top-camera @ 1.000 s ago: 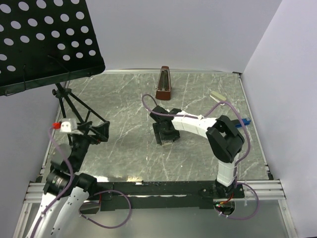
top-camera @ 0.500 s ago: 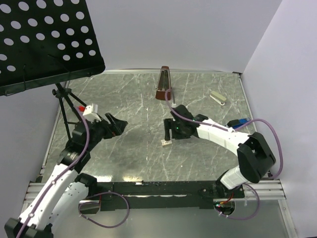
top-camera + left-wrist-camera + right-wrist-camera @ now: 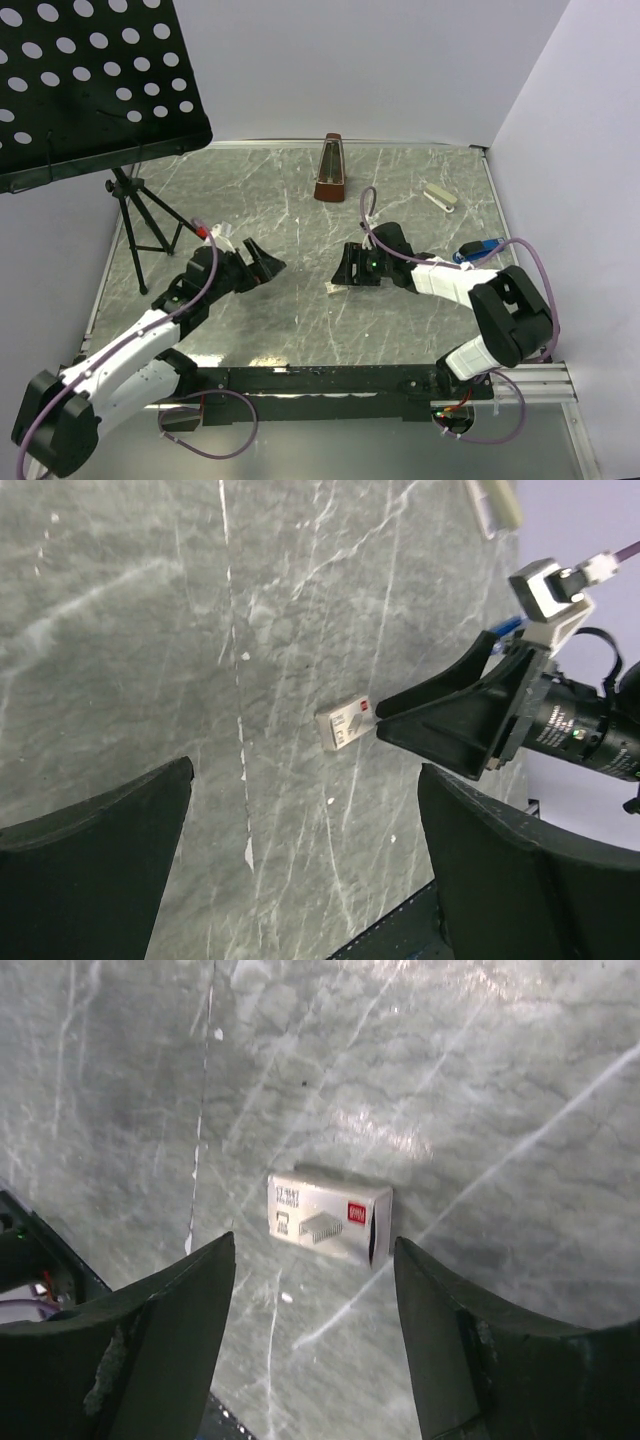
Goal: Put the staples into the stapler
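The staples box [image 3: 325, 1218], small and whitish with a red mark, lies flat on the marble table; its right end looks open. It also shows in the top view [image 3: 333, 289] and the left wrist view [image 3: 345, 721]. My right gripper [image 3: 314, 1250] is open, low over the table, with the box just beyond its fingertips and not touching it; in the top view the right gripper [image 3: 343, 275] is at the middle. My left gripper [image 3: 268, 265] is open and empty, left of the box, pointing at it. A cream stapler [image 3: 441, 197] and a blue stapler [image 3: 480, 251] lie at the right.
A brown metronome [image 3: 330, 170] stands at the back middle. A black music stand [image 3: 90, 80] with its tripod [image 3: 140, 220] fills the left back. White walls close the back and right. The right gripper [image 3: 450, 720] shows in the left wrist view.
My left arm has swung from the far left towards the middle, facing the box. My right gripper has turned and the box now lies on the table before it.
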Available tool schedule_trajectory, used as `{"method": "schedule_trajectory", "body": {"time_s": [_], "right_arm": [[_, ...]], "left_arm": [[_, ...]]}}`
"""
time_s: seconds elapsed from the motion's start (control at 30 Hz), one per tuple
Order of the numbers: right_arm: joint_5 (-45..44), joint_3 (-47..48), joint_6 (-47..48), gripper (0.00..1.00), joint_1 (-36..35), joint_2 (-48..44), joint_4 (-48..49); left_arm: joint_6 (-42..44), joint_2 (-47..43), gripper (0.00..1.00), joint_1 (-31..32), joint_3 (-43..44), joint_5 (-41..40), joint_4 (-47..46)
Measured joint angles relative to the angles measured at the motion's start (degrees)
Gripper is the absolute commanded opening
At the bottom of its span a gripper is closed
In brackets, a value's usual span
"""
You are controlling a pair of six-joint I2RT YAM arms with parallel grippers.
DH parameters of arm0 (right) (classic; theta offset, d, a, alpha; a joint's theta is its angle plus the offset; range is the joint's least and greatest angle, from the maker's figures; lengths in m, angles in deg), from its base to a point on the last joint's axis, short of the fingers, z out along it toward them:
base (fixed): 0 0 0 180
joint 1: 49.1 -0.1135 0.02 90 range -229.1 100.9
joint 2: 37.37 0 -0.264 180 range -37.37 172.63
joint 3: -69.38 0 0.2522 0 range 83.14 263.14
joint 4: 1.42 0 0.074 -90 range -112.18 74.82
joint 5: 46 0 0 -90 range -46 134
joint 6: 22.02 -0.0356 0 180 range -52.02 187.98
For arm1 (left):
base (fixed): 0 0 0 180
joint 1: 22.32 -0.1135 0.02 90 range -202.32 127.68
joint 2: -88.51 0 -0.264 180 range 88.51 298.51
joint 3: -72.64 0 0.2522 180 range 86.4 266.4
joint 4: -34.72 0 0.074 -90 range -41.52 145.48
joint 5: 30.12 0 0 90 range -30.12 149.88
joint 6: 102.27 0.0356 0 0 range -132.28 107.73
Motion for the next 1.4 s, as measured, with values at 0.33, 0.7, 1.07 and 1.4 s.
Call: {"method": "schedule_trajectory", "body": {"time_s": [0.33, 0.7, 1.07, 1.4], "right_arm": [[4.74, -2.21, -3.06, 0.57, 2.08, 3.30, 8.66], [5.11, -3.69, -4.11, 0.53, 2.08, 4.59, 11.21], [5.90, -4.09, -4.04, 0.46, 2.14, 6.29, 12.39], [6.51, -3.96, -3.39, 0.26, 2.16, 8.02, 14.10]], "left_arm": [[-1.70, 12.85, 0.99, 6.78, 0.74, -2.08, -5.14], [-2.05, 24.52, 0.88, 12.11, 5.77, -3.08, -9.68], [-2.86, 31.82, 0.74, 15.69, 7.61, -3.39, -12.33], [-3.61, 37.55, 0.64, 17.18, 9.05, -3.37, -13.86]]}}
